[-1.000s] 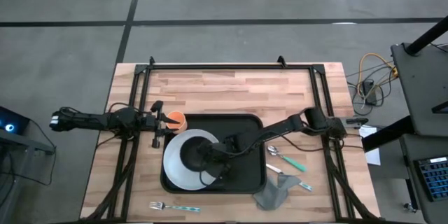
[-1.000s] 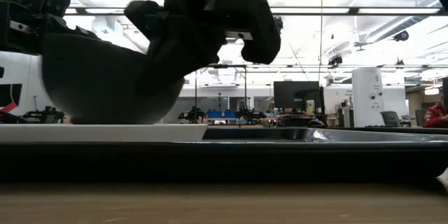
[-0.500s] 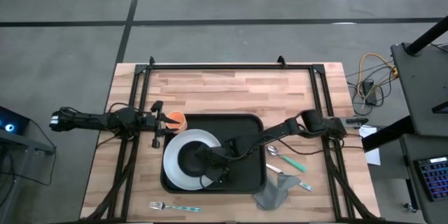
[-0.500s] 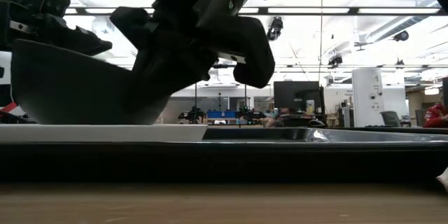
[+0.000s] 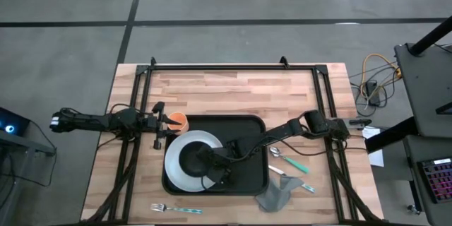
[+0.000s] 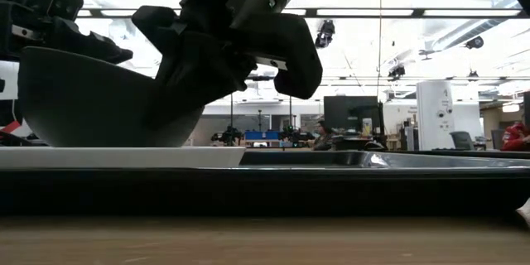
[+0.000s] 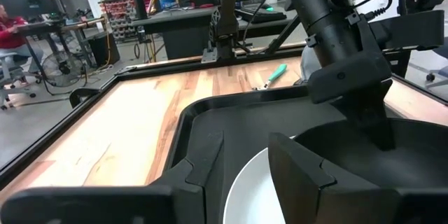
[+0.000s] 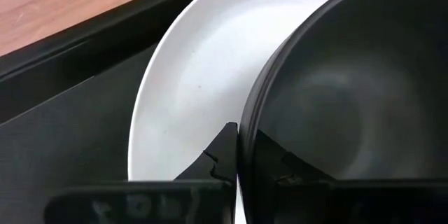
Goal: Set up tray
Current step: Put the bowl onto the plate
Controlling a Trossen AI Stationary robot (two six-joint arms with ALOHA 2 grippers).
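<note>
My right hand [image 5: 212, 168] is clamped tight on the rim of a black bowl [image 5: 193, 160], one finger inside the wall and one outside, as the right wrist view shows. The bowl [image 8: 350, 91] sits on the white plate [image 5: 185, 157], its base down on the plate in the low view, a little toward the plate's side nearest the surface's right edge. The plate lies in the left part of the tray [image 5: 247, 173], which rests flat on the surface [image 5: 233, 88] near the middle of its front half.

My left hand [image 5: 159, 126] waits just beyond the tray's far left corner, beside an orange cup [image 5: 177, 121]. Its fingers are partly apart, and I cannot tell whether they have hold of anything.

To the right of the tray lie a spoon [image 5: 277, 152], a teal-handled utensil [image 5: 295, 164] and a grey napkin [image 5: 277, 196]. A fork [image 5: 175, 209] lies along the front edge of the surface, left of centre.
</note>
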